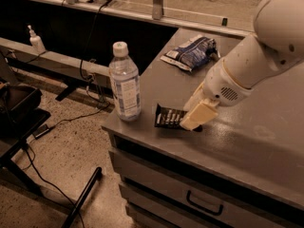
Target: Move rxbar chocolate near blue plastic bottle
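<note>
The rxbar chocolate is a small black wrapper with white lettering, held in my gripper just over the grey cabinet top near its front left corner. My gripper is over the bar's right end, with a cream finger lying across it. The blue plastic bottle stands upright with a white cap at the cabinet's left edge, a short gap left of the bar.
A blue-and-white snack bag lies at the back of the cabinet top. A small white pump bottle stands on a ledge far left. Drawers with a handle face front. Cables and a black stand are on the floor at left.
</note>
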{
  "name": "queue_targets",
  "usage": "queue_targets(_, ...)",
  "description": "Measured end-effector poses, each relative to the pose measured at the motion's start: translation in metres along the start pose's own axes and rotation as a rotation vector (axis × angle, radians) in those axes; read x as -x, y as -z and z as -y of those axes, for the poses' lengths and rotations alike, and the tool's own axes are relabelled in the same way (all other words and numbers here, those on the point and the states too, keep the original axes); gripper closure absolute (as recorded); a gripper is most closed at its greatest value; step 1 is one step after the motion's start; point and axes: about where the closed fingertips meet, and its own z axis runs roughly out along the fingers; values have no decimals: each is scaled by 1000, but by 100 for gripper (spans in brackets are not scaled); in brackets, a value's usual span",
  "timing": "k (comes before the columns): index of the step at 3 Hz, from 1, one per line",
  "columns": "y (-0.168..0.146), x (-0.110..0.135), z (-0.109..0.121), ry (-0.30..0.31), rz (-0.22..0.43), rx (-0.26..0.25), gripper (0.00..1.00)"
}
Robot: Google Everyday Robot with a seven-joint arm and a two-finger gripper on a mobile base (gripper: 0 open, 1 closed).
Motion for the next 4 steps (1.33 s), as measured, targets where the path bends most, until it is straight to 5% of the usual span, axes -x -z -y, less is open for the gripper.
queue_targets(1, -17, 19, 1, 20, 22, 22, 100)
queue_targets(2, -29, 32, 5, 28, 29, 29, 86)
queue_targets(3, -31, 35, 5, 31, 30, 29, 69)
queue_targets(4, -30, 36, 3, 34, 29, 29, 38)
